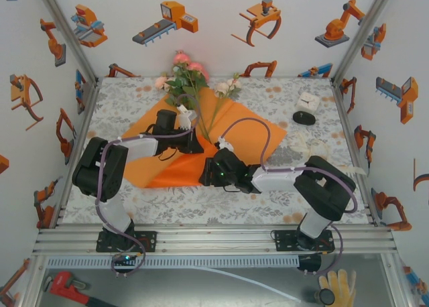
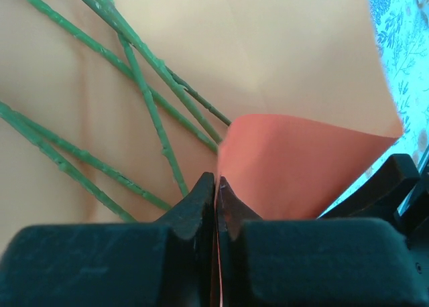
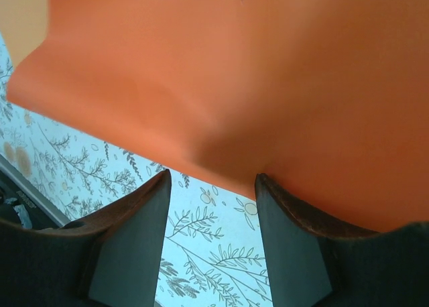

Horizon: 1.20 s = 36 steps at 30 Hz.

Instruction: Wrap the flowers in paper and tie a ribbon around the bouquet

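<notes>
The flowers [image 1: 191, 76] lie on the orange paper [image 1: 248, 129], blooms toward the back wall and thin green stems [image 2: 144, 86] running down the sheet. My left gripper [image 1: 182, 123] is beside the stems. In the left wrist view its jaws [image 2: 216, 179] are pressed together on a raised flap of the paper [image 2: 301, 166]. My right gripper [image 1: 223, 146] is at the sheet's near right side. In the right wrist view it stands open [image 3: 211, 179] over the patterned cloth, with the paper's edge [image 3: 234, 66] just beyond its fingertips. The cream ribbon [image 1: 310, 146] lies loose on the right.
A white box with a black disc [image 1: 305, 109] sits at the back right of the floral tablecloth [image 1: 134, 206]. Side walls with orange stickers close in the table. A red wrench [image 1: 64, 287] and a yellow glove [image 1: 338, 287] lie below the front rail.
</notes>
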Available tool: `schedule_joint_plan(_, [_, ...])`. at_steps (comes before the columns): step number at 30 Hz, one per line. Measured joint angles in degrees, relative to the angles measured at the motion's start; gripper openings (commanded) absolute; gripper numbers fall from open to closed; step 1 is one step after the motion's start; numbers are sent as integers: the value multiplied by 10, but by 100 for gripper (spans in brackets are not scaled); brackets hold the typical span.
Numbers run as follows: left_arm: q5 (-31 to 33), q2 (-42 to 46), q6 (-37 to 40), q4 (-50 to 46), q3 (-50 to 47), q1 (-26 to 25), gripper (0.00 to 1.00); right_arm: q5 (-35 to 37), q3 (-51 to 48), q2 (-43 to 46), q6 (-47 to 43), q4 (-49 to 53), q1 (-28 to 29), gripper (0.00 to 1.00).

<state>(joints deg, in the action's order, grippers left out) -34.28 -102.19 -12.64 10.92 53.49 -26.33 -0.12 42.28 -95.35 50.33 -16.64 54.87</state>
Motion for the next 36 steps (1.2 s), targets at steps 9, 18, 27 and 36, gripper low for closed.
schedule_joint_plan(9, [5,29,-10,0,0,1,52,6,0,-2,25,-3,1,51])
schedule_joint_plan(18, [106,232,-24,-98,-2,1,57,14,0,18,24,14,0,51])
schedule_joint_plan(27, [173,471,-161,-153,-190,-21,37,19,-1,19,24,23,1,51])
schedule_joint_plan(36, [157,459,-184,-198,-273,-63,36,60,-10,33,28,47,0,51])
